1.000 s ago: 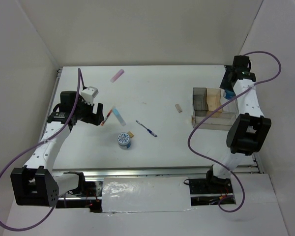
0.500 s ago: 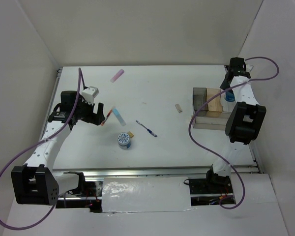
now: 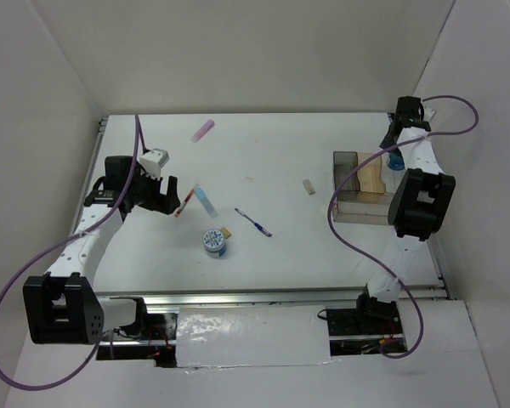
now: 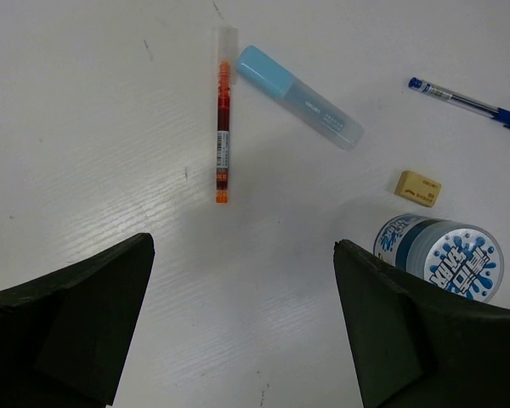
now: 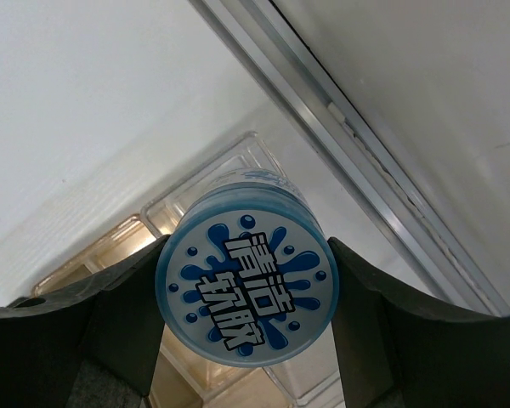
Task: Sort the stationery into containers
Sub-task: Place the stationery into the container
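My right gripper [image 5: 248,293] is shut on a round blue-white tub [image 5: 248,285] and holds it above the far right end of the clear divided tray [image 5: 123,231]. From above, the tray [image 3: 367,197] sits at the right with its smoky-grey section [image 3: 345,170]. My left gripper [image 4: 242,327] is open and empty above bare table, short of the red pen [image 4: 223,127], light-blue bar [image 4: 299,85], tan cube [image 4: 417,188], second tub [image 4: 442,259] and blue pen [image 4: 467,104]. The pink bar [image 3: 203,130] lies far back and the beige block [image 3: 308,186] left of the tray.
A metal rail [image 5: 365,161] runs along the table's right edge just beyond the tray. White walls close in the table at the back and both sides.
My right gripper has lowered the tub over the tray's far right end. My left gripper has barely moved.
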`<control>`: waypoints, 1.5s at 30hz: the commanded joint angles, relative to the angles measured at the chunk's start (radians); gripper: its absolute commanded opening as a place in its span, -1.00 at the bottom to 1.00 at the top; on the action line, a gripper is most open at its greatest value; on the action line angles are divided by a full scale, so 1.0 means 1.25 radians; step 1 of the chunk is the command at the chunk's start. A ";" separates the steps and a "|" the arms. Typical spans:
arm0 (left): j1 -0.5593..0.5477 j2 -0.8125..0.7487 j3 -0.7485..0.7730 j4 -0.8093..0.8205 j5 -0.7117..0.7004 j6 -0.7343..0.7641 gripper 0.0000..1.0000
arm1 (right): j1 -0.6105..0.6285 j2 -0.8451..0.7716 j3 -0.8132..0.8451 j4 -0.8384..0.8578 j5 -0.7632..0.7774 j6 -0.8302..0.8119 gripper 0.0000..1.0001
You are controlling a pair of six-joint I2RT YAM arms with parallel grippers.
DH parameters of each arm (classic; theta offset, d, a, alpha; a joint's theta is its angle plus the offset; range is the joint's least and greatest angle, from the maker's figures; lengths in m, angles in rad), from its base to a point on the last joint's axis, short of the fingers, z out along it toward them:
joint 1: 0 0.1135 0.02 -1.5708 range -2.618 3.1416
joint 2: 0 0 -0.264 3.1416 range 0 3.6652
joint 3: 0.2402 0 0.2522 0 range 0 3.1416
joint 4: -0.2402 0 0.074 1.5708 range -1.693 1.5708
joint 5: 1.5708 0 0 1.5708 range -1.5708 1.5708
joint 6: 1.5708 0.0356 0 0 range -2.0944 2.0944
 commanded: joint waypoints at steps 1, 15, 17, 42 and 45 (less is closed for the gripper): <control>0.006 0.008 0.002 0.029 0.025 -0.005 0.99 | -0.009 0.015 0.066 0.047 -0.003 0.000 -1.00; 0.011 0.036 0.002 0.037 0.034 -0.004 0.99 | 0.003 0.075 0.116 0.050 -0.013 -0.012 -0.96; 0.011 0.042 0.004 0.034 0.037 -0.004 0.99 | 0.006 0.081 0.123 0.044 -0.016 -0.012 -0.89; 0.024 0.034 -0.017 0.034 0.044 0.004 0.98 | 0.037 0.058 0.114 0.020 -0.032 -0.001 -0.27; 0.026 0.036 -0.014 0.036 0.050 0.001 0.99 | 0.034 0.055 0.114 0.020 -0.047 -0.006 0.13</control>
